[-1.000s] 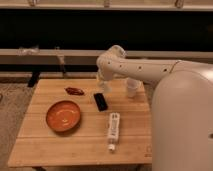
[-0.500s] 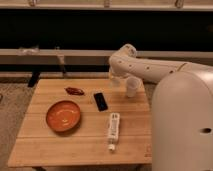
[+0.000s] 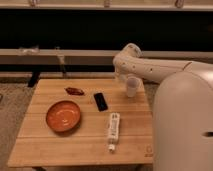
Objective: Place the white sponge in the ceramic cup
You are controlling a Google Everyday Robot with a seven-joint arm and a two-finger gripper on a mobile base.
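Five things sit on the table (image 3: pixel 60 150) from where I stand: an orange bowl (image 3: pixel 63 116), a small dark red scrap (image 3: pixel 74 91), a black slab (image 3: pixel 100 101), a white tube (image 3: pixel 114 131), and the white cup (image 3: pixel 131 88) upright near the far right corner. The arm (image 3: pixel 150 70) bends down so that the end effector (image 3: pixel 124 78) hangs just above and beside the cup's rim; it is shut, but whether it is holding anything thin, I cannot tell. The white sponge is nowhere on the open wood, so it may be hidden at the end effector or down in the cup. Such a sponge should be light, soft and squashy, hardly slippery, best pinched across its middle. The cup looks stiff, breakable and easy to tip if nudged sideways.
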